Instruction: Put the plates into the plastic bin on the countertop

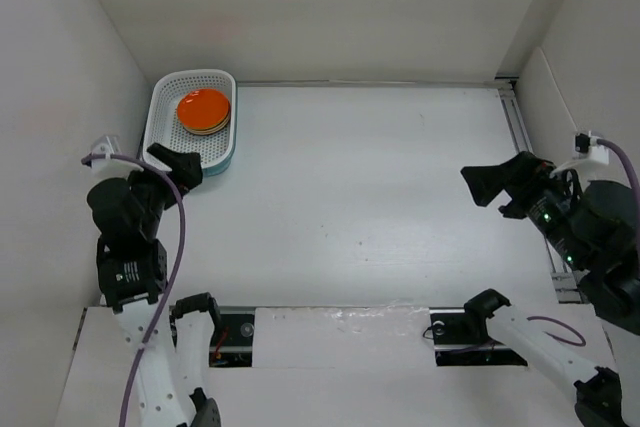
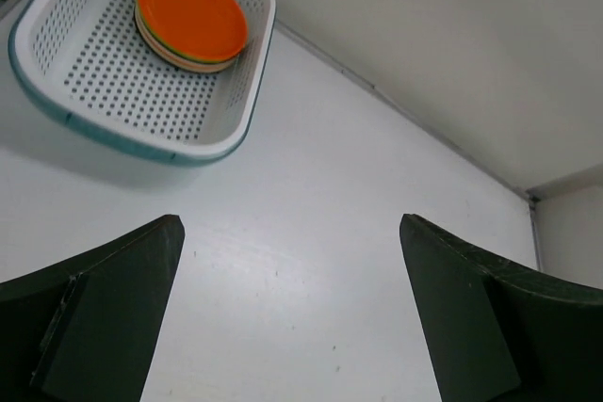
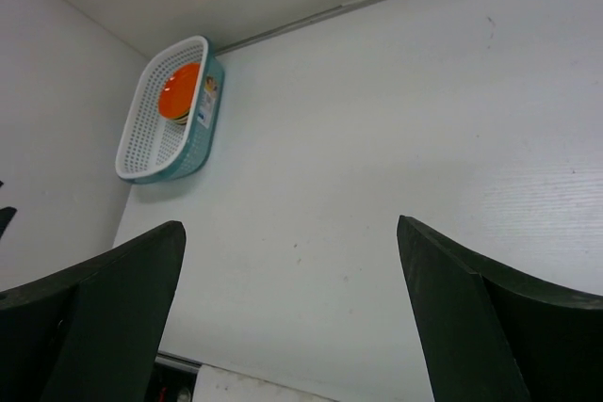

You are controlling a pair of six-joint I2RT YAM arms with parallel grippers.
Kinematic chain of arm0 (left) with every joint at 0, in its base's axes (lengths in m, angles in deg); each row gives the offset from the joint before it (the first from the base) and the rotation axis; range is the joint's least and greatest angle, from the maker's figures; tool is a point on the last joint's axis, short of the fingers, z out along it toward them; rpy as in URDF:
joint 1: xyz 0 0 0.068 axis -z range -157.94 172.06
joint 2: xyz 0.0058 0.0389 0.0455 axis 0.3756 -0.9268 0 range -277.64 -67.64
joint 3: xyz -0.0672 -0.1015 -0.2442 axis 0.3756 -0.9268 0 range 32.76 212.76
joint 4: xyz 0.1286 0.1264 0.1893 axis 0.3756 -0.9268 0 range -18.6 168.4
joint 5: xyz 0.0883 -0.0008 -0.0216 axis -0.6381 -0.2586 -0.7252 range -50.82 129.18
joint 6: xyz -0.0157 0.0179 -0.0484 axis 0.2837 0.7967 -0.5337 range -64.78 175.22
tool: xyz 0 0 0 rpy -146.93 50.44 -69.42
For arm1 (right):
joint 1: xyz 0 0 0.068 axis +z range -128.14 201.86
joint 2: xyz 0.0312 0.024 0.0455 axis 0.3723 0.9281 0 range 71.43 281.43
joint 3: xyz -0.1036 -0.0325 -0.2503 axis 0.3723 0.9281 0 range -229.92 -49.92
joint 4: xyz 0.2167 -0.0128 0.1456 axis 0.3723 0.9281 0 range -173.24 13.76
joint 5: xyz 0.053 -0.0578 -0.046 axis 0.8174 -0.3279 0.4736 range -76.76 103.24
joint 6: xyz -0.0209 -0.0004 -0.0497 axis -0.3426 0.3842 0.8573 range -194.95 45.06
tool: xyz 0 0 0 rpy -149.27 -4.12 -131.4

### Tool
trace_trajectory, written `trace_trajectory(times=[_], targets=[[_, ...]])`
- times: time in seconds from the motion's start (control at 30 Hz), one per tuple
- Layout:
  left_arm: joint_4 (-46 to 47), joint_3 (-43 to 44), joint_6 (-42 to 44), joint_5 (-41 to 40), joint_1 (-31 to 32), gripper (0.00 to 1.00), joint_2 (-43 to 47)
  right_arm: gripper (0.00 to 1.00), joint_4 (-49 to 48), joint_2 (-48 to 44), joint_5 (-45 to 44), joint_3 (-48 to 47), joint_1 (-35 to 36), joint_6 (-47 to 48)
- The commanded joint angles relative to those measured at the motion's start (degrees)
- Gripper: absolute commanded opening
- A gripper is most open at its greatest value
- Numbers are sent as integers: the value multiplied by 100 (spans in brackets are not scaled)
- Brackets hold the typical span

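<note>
The left pincer (image 2: 292, 225) and right pincer (image 3: 290, 229) are both held spread wide with nothing gripped, presumably cos no plate is seen loose on the desk (image 1: 380, 197), and the plates (image 1: 204, 110) are stacked, orange on top, inside the plastic bin (image 1: 163, 143) at the far-left corner.

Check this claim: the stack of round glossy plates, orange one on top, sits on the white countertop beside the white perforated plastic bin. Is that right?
No. The stack of round glossy plates sits inside the white perforated plastic bin, not beside it; the top external view shows this.
</note>
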Motion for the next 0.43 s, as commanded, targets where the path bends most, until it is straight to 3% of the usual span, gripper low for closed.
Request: trace_trajectory(times=[0.0, 0.2, 0.4], targets=[[-289, -431, 243, 256, 39, 100, 581, 100, 300, -305, -74, -239, 88, 231], [-527, -653, 190, 46, 39, 100, 1453, 100, 272, -842, 173, -248, 150, 346], [-527, -591, 190, 98, 39, 100, 1401, 100, 343, -789, 120, -319, 211, 346]])
